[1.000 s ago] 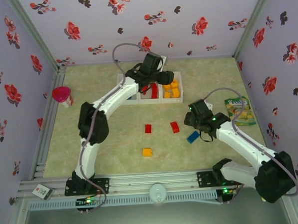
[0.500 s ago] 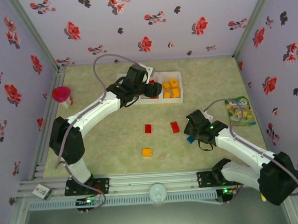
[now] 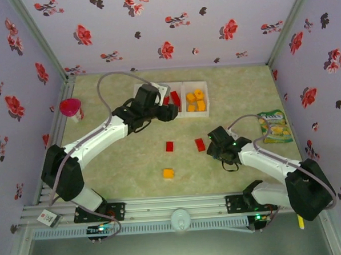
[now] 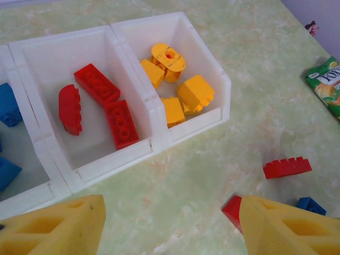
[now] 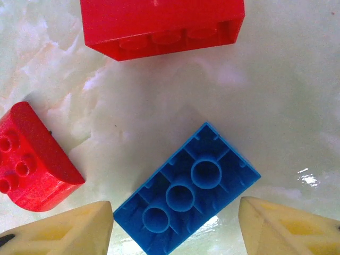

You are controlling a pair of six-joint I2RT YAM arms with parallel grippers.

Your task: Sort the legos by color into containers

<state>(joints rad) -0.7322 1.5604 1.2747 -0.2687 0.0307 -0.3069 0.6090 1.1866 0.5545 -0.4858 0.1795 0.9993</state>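
A blue brick (image 5: 186, 197) lies upside-down on the table between the fingers of my right gripper (image 5: 175, 226), which is open and low over it. Above it lie a long red brick (image 5: 159, 24) and a rounded red brick (image 5: 32, 162). From above, the right gripper (image 3: 213, 151) sits beside a red brick (image 3: 200, 145); another red brick (image 3: 170, 146) and an orange brick (image 3: 169, 173) lie further left. My left gripper (image 3: 171, 111) is open and empty just in front of the white bins. The red bin (image 4: 32, 58) holds three red bricks, the yellow bin (image 4: 223, 85) several yellow ones.
A blue bin (image 4: 21, 188) stands at the left end of the row. A green snack packet (image 3: 275, 126) lies at the right, a pink cup (image 3: 70, 107) at the far left. Flowered walls enclose the table.
My left arm has drawn back from over the bins toward the near left. My right gripper has come down and now covers the blue brick in the top view.
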